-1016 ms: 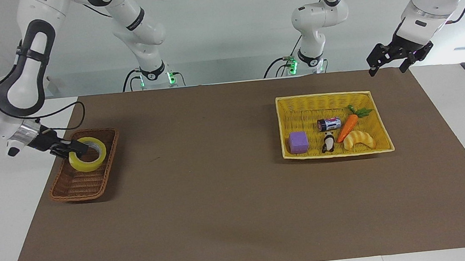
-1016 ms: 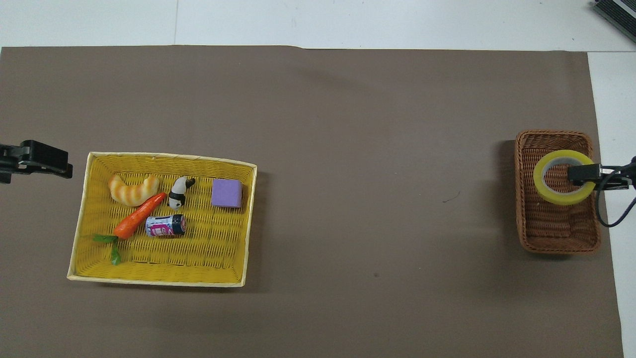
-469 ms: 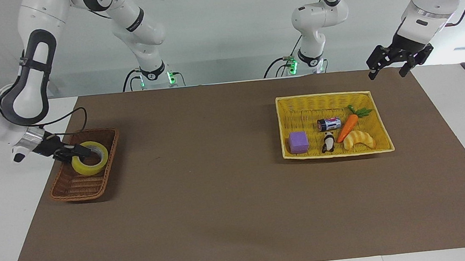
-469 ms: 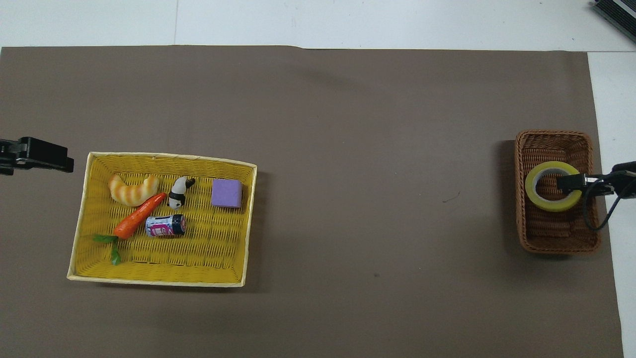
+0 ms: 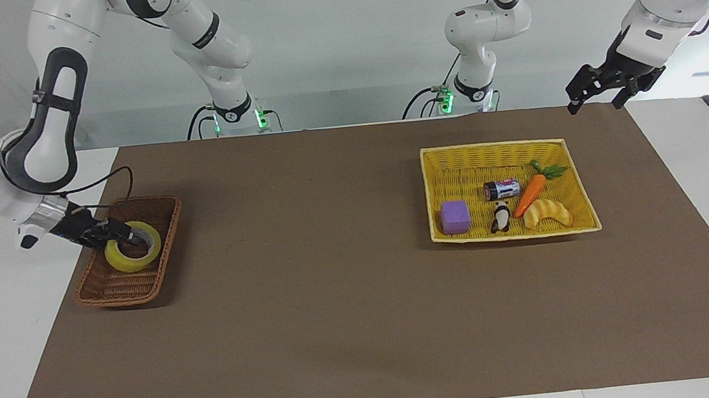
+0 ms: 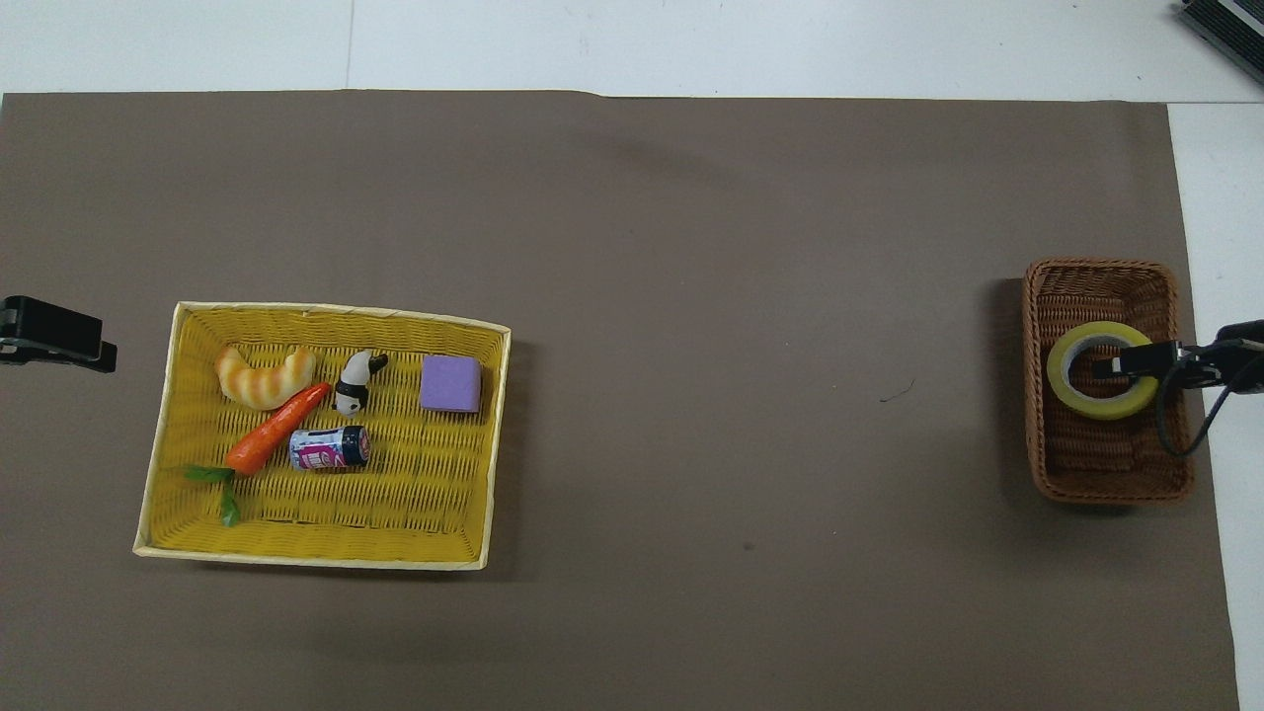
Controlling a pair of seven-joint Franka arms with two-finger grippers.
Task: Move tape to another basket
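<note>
I can't tell if the right gripper (image 6: 1136, 363) is pinching the tape (image 6: 1101, 370) — one finger hides part of its ring. The left gripper (image 6: 59, 336) is cut off at the picture's left edge.

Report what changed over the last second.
The right gripper lowered the yellowish translucent tape roll deeper into the small brown wicker basket. The left gripper shifted slightly. The yellow woven tray is unchanged.

On the tabletop (image 5: 351, 303), the basket (image 5: 117, 288) with the tape (image 5: 133, 246) in it sits at the right arm's end, well apart from the tray (image 5: 454, 157) at the left arm's end, which holds a block (image 5: 455, 216), a can (image 5: 501, 189), a carrot (image 5: 530, 195), a panda (image 5: 501, 217) and a croissant (image 5: 548, 213).
</note>
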